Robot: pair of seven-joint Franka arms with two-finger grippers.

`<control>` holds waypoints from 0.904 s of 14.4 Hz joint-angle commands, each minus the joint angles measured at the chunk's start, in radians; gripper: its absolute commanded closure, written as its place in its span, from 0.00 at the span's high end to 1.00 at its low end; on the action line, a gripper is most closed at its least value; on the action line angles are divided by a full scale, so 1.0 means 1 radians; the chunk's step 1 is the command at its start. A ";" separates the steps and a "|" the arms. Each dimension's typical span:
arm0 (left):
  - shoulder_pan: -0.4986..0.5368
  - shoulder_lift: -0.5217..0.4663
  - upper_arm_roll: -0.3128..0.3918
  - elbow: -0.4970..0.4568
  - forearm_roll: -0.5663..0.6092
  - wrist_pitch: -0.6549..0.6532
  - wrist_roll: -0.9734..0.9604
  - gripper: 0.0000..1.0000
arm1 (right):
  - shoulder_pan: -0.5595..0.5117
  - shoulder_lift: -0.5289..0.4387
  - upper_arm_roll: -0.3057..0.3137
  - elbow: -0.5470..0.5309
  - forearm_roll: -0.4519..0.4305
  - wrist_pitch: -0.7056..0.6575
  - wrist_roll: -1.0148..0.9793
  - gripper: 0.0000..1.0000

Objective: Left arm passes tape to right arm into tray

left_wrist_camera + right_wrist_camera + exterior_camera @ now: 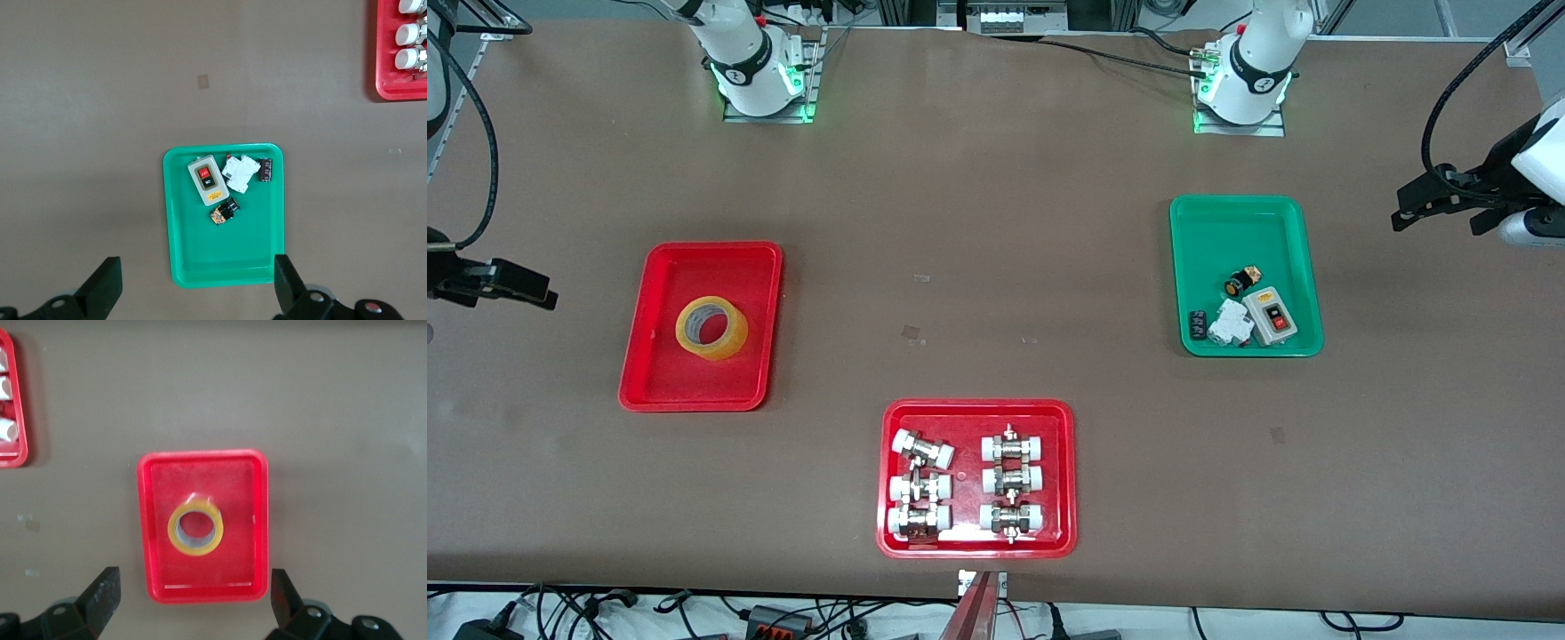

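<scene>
The yellow tape [711, 327] lies flat inside the plain red tray [660, 384] toward the right arm's end of the table. The right wrist view shows the tape [195, 530] in that tray [152, 585]. My right gripper [534, 292] is raised at the right arm's end of the table, beside the tray, open and empty [193, 597]. My left gripper [1414, 212] is raised at the left arm's end of the table, open and empty [197, 287], by the green tray.
A green tray [1245, 222] with a switch box and small electrical parts sits toward the left arm's end [220, 267]. A wider red tray [978, 409] of white-capped metal fittings sits nearest the front camera, mid-table.
</scene>
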 commanded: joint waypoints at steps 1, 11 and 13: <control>0.002 0.019 0.000 0.038 0.002 -0.027 -0.006 1.00 | 0.000 -0.057 0.003 -0.106 -0.019 0.083 0.020 1.00; 0.002 0.019 0.001 0.039 0.002 -0.030 -0.006 1.00 | 0.001 -0.291 0.003 -0.410 -0.015 0.140 0.020 1.00; 0.002 0.019 0.001 0.038 0.002 -0.031 -0.006 1.00 | 0.000 -0.295 0.006 -0.412 -0.009 0.130 0.006 1.00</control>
